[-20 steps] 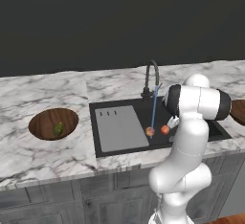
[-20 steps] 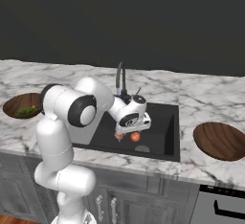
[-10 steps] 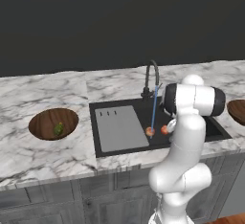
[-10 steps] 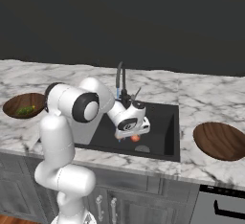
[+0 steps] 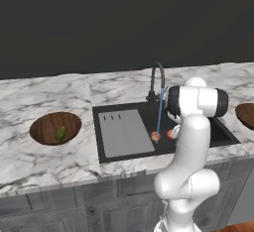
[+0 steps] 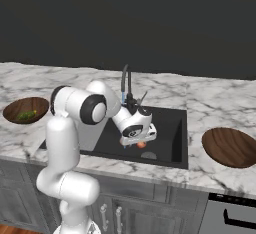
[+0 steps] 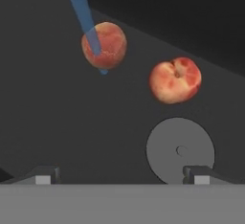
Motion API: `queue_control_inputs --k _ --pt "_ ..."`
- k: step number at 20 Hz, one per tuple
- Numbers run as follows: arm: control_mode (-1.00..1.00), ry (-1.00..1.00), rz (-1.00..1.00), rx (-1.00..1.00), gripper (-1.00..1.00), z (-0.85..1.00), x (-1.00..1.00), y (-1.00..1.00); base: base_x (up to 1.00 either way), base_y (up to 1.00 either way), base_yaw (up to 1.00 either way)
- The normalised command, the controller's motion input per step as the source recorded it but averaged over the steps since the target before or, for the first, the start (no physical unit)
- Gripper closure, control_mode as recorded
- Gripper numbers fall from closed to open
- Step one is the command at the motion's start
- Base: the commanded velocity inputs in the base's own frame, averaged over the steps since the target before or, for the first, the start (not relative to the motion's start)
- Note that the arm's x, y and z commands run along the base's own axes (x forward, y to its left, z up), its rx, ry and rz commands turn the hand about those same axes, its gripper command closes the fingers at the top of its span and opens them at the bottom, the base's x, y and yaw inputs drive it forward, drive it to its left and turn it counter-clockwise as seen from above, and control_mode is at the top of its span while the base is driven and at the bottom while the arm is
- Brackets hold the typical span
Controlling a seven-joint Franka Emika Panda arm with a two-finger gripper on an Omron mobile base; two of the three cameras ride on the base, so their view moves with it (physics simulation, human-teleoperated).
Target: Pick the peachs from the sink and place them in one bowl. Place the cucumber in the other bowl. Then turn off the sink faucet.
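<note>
Cucumber (image 5: pixel 60 133) already bowled; peach step now. Gripper (image 7: pixel 119 174) spread wide, empty, above the peaches. Next: centre jaws over nearer peach (image 7: pixel 175 80), descend, close.

dark wall (image 5: pixel 99 23), marble counter (image 5: pixel 44 97), grey cabinets (image 5: pixel 74 208)

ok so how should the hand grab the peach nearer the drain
Take the peach across its round middle, coming down from above with the open hand centred over it. It lies loose on the flat sink floor, apart from the other peach under the water stream, so both sides look free for a finger.
</note>
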Motion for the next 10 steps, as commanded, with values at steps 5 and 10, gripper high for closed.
queue_control_inputs --k 5,10 --pt "-1.00 0.00 0.00 0.00 -1.00 -0.21 0.20 0.00 0.00 0.00 0.00" --pt "-1.00 0.00 0.00 0.00 -1.00 -0.22 0.27 0.00 0.00 0.00 0.00"
